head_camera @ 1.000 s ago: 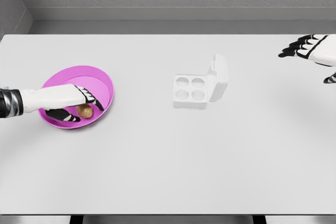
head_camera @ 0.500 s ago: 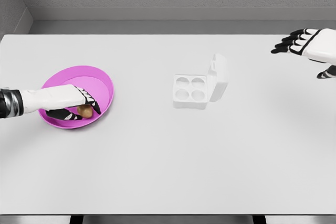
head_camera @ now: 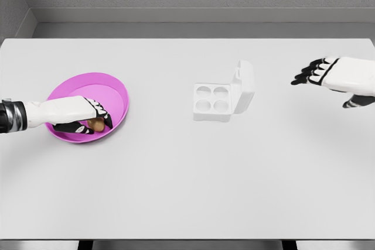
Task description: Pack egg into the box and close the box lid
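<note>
Down in the pink bowl (head_camera: 115, 88), left hand (head_camera: 82, 118): fingers (head_camera: 103, 116) curled around the brown egg (head_camera: 96, 124), thumb underneath. Looks like a grasp, though the egg is partly hidden and it is hard to tell whether it is lifted off the bowl floor. Left forearm comes in from the picture's left edge, lying across the bowl's near-left rim.

Egg: inside the bowl, toward the bowl's right side, between the fingertips and thumb.

Bowl: on the white table (head_camera: 187, 191), well to the left of the box.

Box (head_camera: 212, 102): white, four round wells, all showing bare. Lid (head_camera: 244, 85) open, standing up tilted from the box's right edge, hinge side to the right.

Right hand (head_camera: 331, 75): right of the box, well apart from it, at about the lid's height in the picture. Fingers spread and extended, dark fingertips pointing left toward the box, holding nothing. Appears to be above the table, not touching it. Arm enters from the right edge.
</note>
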Robot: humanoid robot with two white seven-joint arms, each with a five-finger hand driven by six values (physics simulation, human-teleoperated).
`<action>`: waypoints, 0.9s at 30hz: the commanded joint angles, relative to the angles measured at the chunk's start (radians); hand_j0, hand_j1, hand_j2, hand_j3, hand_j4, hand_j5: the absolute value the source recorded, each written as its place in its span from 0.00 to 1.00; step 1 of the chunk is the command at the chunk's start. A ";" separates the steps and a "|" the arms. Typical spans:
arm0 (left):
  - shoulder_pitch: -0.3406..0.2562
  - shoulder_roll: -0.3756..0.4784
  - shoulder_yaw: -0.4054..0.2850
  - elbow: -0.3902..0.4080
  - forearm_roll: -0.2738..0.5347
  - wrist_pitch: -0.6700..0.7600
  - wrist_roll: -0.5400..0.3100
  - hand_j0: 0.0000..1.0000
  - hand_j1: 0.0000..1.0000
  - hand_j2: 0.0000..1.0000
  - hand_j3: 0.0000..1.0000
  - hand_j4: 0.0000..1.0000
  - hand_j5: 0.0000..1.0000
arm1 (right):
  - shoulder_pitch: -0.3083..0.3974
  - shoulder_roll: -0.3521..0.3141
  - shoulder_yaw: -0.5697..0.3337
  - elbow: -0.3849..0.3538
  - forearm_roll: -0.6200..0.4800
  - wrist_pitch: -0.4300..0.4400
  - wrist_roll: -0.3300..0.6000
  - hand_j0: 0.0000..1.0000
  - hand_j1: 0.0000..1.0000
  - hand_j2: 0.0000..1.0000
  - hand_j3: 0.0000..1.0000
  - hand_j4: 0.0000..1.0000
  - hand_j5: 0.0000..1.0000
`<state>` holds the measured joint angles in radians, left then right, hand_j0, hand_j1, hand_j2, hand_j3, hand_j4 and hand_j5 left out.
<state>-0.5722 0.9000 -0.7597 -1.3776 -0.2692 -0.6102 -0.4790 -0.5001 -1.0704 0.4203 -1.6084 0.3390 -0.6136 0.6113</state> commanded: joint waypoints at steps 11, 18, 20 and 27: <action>-0.038 0.002 0.013 -0.014 0.015 -0.001 0.007 0.29 0.29 0.29 0.29 0.29 0.29 | -0.044 0.072 0.040 0.005 0.072 0.003 0.000 1.00 1.00 1.00 1.00 1.00 1.00; -0.114 -0.046 0.008 -0.069 0.030 -0.001 0.010 0.28 0.28 0.28 0.28 0.28 0.28 | -0.077 0.119 0.051 0.039 0.150 0.003 0.000 1.00 1.00 1.00 1.00 1.00 1.00; -0.130 -0.078 0.002 -0.086 0.031 -0.001 0.010 0.28 0.28 0.28 0.28 0.28 0.28 | -0.081 0.121 0.052 0.042 0.150 0.003 0.000 1.00 1.00 1.00 1.00 1.00 1.00; -0.158 -0.185 -0.029 -0.095 0.028 -0.001 0.010 0.28 0.28 0.28 0.28 0.28 0.28 | -0.081 0.127 0.064 0.064 0.152 0.003 0.000 1.00 1.00 1.00 1.00 1.00 1.00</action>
<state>-0.7409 0.7463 -0.7757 -1.4691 -0.2497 -0.6140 -0.4710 -0.5829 -0.9456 0.4786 -1.5478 0.4930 -0.6134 0.6113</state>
